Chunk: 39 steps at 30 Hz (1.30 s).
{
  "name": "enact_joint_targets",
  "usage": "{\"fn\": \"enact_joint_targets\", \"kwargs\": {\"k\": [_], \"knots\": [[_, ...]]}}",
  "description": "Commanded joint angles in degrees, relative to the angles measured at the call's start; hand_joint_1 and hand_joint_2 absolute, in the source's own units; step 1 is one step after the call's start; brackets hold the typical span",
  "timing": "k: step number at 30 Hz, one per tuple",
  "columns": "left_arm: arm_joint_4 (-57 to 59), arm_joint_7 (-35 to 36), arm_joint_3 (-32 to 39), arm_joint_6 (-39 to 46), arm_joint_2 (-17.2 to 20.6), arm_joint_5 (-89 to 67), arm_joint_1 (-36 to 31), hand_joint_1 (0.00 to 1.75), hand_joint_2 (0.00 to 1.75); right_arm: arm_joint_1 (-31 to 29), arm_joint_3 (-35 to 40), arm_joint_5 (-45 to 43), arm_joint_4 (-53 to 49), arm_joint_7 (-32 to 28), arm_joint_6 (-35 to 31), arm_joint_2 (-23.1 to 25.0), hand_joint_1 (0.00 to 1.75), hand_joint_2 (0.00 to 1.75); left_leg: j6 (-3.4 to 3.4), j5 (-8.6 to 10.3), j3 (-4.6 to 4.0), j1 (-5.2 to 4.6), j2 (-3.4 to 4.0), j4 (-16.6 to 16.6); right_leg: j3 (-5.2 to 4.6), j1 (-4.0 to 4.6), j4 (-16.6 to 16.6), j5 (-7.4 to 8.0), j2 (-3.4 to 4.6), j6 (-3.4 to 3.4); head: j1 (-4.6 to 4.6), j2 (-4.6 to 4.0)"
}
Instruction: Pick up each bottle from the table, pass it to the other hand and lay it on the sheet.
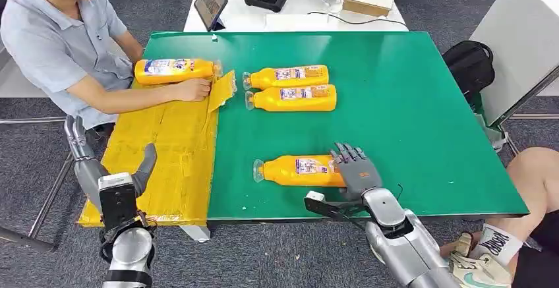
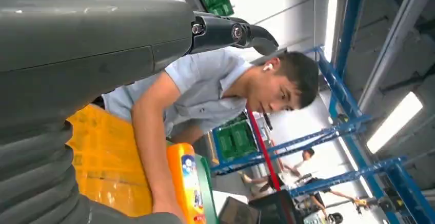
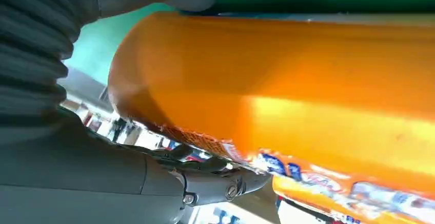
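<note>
Our right robot hand rests on the base end of the nearest bottle, which lies on its side on the green counter; our fingers drape over it, but we cannot tell whether they truly clamp it. Our left robot hand hovers over the near edge of the yellow sheet, fingers apart, holding nothing. Two more bottles lie side by side farther back. A person's hand rests beside a fourth bottle on the sheet's far end.
</note>
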Motion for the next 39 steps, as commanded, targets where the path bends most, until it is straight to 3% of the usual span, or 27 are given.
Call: {"fn": "enact_joint_targets", "kwargs": {"k": [1, 2, 3, 8, 9, 10, 15, 31, 32, 33, 35, 38, 39], "knots": [[4.22, 0.47, -1.8, -0.04, 2.23, 0.27, -1.97, 0.0, 1.75, 0.01, -0.44, 0.81, 10.86, 1.03, -1.11, 1.67, 0.02, 1.75, 0.02, -0.01, 0.3, 0.08, -0.01, -0.12, 0.33, 0.11, -0.17, 0.01, -0.1, -0.18, 0.0, 0.0], [4.24, 0.48, -1.95, -0.04, 2.37, 0.26, -1.98, 0.0, 1.75, -0.03, -0.44, 0.34, 10.94, 0.34, -0.58, 1.48, 0.44, 1.75, 0.03, -0.02, 0.39, 0.11, -0.04, -0.15, 0.44, 0.16, -0.22, 0.01, -0.15, -0.27, 0.02, 0.0], [4.52, 0.55, -1.83, -0.04, 2.42, 0.41, -2.18, 0.0, 1.75, -0.13, -0.64, -0.17, 11.14, -0.22, -0.21, 1.21, 1.59, 1.75, 0.0, -0.04, 0.37, 0.07, -0.06, -0.1, 0.38, 0.11, -0.15, 0.01, -0.13, -0.18, 0.0, 0.0], [4.85, 0.5, -1.79, -0.04, 2.48, 0.52, -2.39, 0.0, 1.75, -0.17, -0.79, -0.57, 11.3, -0.71, -0.32, 1.24, 1.62, 1.75, -0.06, -0.06, 0.46, 0.05, -0.09, -0.08, 0.4, 0.08, -0.14, 0.04, -0.12, -0.19, 0.0, 0.0], [5.5, 0.2, -1.62, -0.04, 2.48, 1.05, -2.76, 0.0, 1.75, -0.2, -1.48, -1.92, 12.0, -1.62, -0.67, 1.85, 1.62, 1.75, -0.05, -0.02, 0.5, 0.08, -0.16, -0.13, 0.47, 0.12, -0.21, 0.06, -0.22, -0.25, 0.04, 0.0], [5.93, -0.07, -1.7, -0.04, 2.55, 1.38, -2.94, 0.0, 1.75, -0.29, -1.58, -2.73, 12.79, -2.41, -0.54, 2.09, 1.75, 1.75, -0.03, -0.02, 0.54, 0.05, -0.13, -0.09, 0.44, 0.08, -0.15, 0.02, -0.17, -0.21, 0.02, 0.0], [7.85, -1.51, -2.84, -0.04, 2.88, 3.4, -3.92, 0.0, 1.75, 0.62, -4.29, -12.89, 15.37, -9.66, -0.46, 3.05, 1.75, 1.75, -0.01, -0.01, 0.66, 0.1, -0.19, -0.15, 0.69, 0.14, -0.22, 0.01, -0.24, -0.25, 0.04, 0.0], [8.0, -1.98, -3.31, -0.04, 3.17, 4.83, -4.46, 0.0, 1.75, 1.82, -2.95, -14.61, 17.61, -10.49, -0.18, 2.41, 1.75, 1.75, -0.05, -0.07, 0.77, 0.14, -0.19, -0.15, 0.77, 0.18, -0.25, 0.0, -0.25, -0.27, 0.0, 0.0], [4.62, -3.84, -4.83, -0.57, 3.61, 10.95, -3.24, 0.0, 1.75, 6.96, -9.51, -31.2, 4.63, -23.66, -2.45, 6.52, 1.75, 1.75, -0.07, -0.08, 0.77, 0.13, -0.19, -0.11, 0.76, 0.16, -0.21, -0.02, -0.23, -0.21, 0.02, 0.0], [2.61, -2.8, -5.72, -4.67, 3.51, 16.19, -2.19, 0.0, 1.75, 8.78, -11.11, -36.11, -3.38, -25.86, -3.3, 9.04, 1.75, 1.75, -0.07, -0.06, 0.81, 0.13, -0.26, -0.14, 0.79, 0.16, -0.25, -0.03, -0.31, -0.22, 0.02, 0.0], [1.57, -1.42, -6.39, -8.82, 3.16, 20.58, -1.47, 0.0, 1.75, 9.7, -11.55, -38.53, -9.01, -26.72, -4.56, 10.75, 1.75, 1.75, -0.07, -0.19, 0.95, 0.16, -0.22, -0.14, 0.41, 0.21, -0.27, -0.15, -0.28, -0.27, 0.04, 0.0], [2.03, 0.47, -8.3, -13.25, 2.09, 26.16, -0.6, 0.0, 1.75, 10.25, -10.99, -41.42, -16.46, -27.15, -7.07, 12.76, 1.69, 1.75, -0.06, -0.27, 0.65, 0.02, 0.13, 0.02, 0.61, 0.05, 0.09, -0.12, 0.12, -0.21, -0.02, 0.0], [2.34, 1.13, -8.83, -14.7, 2.1, 27.68, -0.43, 0.0, 1.75, 10.34, -11.06, -42.58, -17.18, -28.04, -7.5, 13.07, 1.75, 1.75, -0.08, -0.32, 0.57, 0.06, 0.16, 0.07, 0.49, 0.1, 0.16, -0.17, 0.15, -0.29, 0.0, 0.0]]}}
